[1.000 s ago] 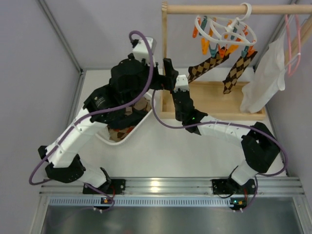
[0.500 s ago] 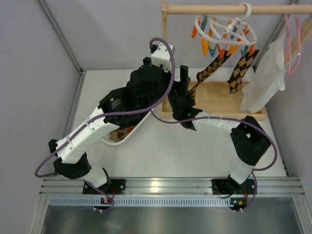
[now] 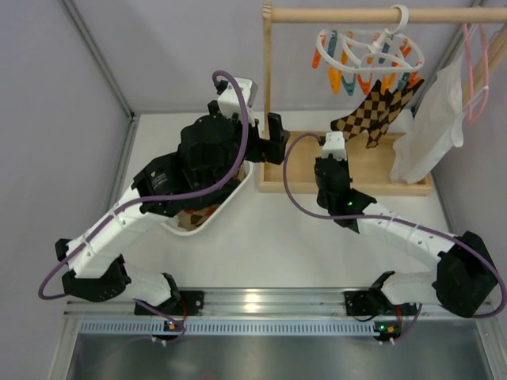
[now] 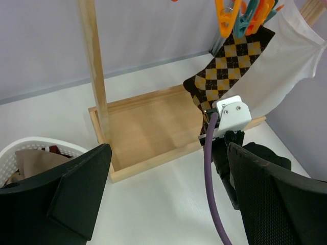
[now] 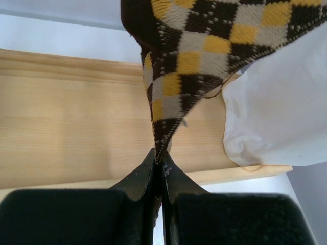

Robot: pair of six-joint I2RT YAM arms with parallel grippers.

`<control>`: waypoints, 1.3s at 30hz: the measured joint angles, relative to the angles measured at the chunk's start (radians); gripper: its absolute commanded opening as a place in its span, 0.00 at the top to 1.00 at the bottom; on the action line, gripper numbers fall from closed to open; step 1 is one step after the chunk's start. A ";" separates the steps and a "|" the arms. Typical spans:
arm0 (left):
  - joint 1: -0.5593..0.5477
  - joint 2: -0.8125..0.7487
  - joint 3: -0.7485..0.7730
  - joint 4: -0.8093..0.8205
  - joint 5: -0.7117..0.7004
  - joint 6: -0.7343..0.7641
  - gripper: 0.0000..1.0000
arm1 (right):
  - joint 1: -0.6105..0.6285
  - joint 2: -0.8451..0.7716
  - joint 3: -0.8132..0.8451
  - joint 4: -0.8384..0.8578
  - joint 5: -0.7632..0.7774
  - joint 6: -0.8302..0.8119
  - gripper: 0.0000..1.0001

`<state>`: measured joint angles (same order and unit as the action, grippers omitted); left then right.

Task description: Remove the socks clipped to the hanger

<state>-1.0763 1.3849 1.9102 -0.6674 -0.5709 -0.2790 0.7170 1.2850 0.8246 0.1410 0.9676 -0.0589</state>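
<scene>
Plainly clamped on cloth with the right gripper (image 5: 158, 164): jaws pressed together on the lower tip of the argyle sock (image 5: 204, 46), no gap to see between them, hanging in the air above the wooden tray (image 3: 392, 172). Seen from above as one bunched patch of brown, tan and black diamonds (image 3: 379, 109) over the tray's back part. Cannot tell whether one sock or two lie in that patch.

Pulled taut and slanting from the pinch, up and rightward over the tray, to the orange clothespins (image 4: 227, 15). Held there at its top end, not off the pins. Above those, high over the tray, the hanger (image 3: 323, 38): a white oval ring hooked on the wooden rail (image 3: 348, 14), with more orange and teal pins dangling empty round its left side.

Spread wide with the left gripper (image 4: 167, 149), nothing between the black fingers (image 4: 76, 189), aimed across the tray toward the sock. Hovering just off the tray's left end, near the upright post (image 4: 94, 66) that rises from the tray's left corner.

Left of the tray, a white basket (image 4: 30, 144) with brown and tan cloth lying inside, partly under the left arm.

Over the tray's right end, a white garment (image 5: 271, 112) hanging just beside the sock. Overlapping it from the wrist views; touching or not, cannot tell.
</scene>
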 measured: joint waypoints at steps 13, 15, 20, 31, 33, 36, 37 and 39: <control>-0.007 0.001 0.036 0.000 0.111 -0.033 0.02 | 0.306 0.065 0.159 0.052 0.120 -0.225 1.00; -0.008 0.000 0.037 0.001 0.110 -0.032 0.02 | 0.333 0.117 0.210 0.064 0.143 -0.267 1.00; -0.010 0.000 0.037 0.000 0.107 -0.032 0.02 | 0.358 0.260 0.326 0.076 0.166 -0.347 1.00; -0.012 0.123 0.181 0.000 0.120 0.028 0.02 | 0.359 0.386 0.395 0.078 0.183 -0.410 1.00; -0.013 0.177 0.240 -0.003 0.109 0.048 0.02 | 0.359 0.385 0.392 0.080 0.183 -0.404 1.00; -0.013 0.293 0.370 -0.003 0.101 0.084 0.02 | 0.359 0.361 0.357 0.083 0.182 -0.385 1.00; -0.013 0.335 0.418 0.000 0.099 0.098 0.02 | 0.359 0.346 0.339 0.083 0.182 -0.379 1.00; -0.013 0.407 0.496 0.003 0.098 0.126 0.02 | 0.359 0.315 0.301 0.084 0.180 -0.362 1.00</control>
<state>-1.0897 1.7916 2.4062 -0.6647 -0.4725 -0.1532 1.0756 1.5997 1.1252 0.2249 1.1473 -0.4210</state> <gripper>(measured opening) 0.984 0.006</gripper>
